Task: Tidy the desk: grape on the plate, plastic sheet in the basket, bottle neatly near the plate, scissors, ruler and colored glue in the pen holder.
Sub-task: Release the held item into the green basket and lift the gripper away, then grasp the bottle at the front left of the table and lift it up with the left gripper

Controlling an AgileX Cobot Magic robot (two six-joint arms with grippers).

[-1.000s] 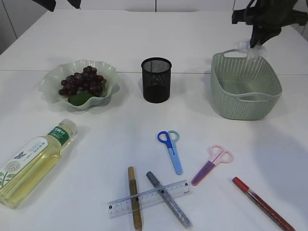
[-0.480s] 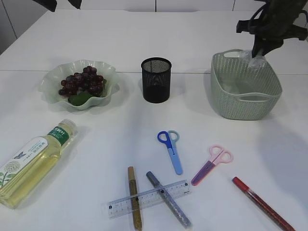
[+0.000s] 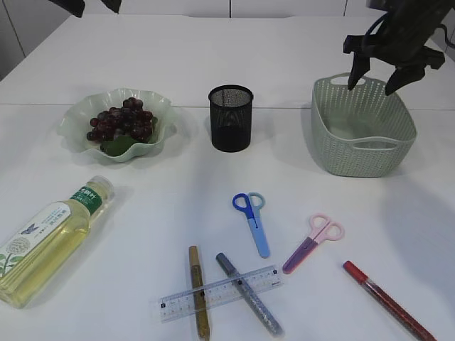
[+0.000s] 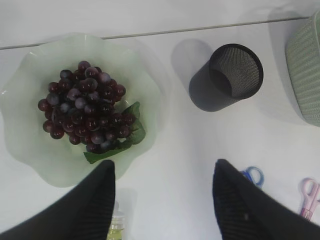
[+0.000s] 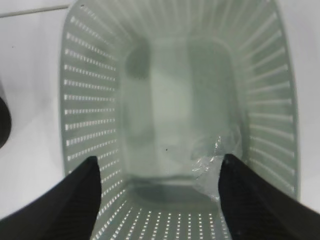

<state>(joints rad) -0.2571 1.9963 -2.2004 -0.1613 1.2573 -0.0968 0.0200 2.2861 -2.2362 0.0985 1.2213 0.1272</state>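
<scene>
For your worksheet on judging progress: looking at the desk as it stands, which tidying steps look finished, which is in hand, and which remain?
Done: the grapes lie on the plate, and the plastic sheet lies in the basket.
In hand: nothing; the right gripper hangs open over the basket.
Left: the bottle lies slanted away from the plate; blue scissors, pink scissors, ruler and glue pens lie outside the pen holder.

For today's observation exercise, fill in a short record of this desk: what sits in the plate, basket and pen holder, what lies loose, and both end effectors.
plate: grape
basket: plastic sheet
pen holder: nothing visible inside
loose on desk: bottle, ruler, two scissors, three glue sticks
right end effector: open above basket
left end effector: open, holding nothing
</scene>
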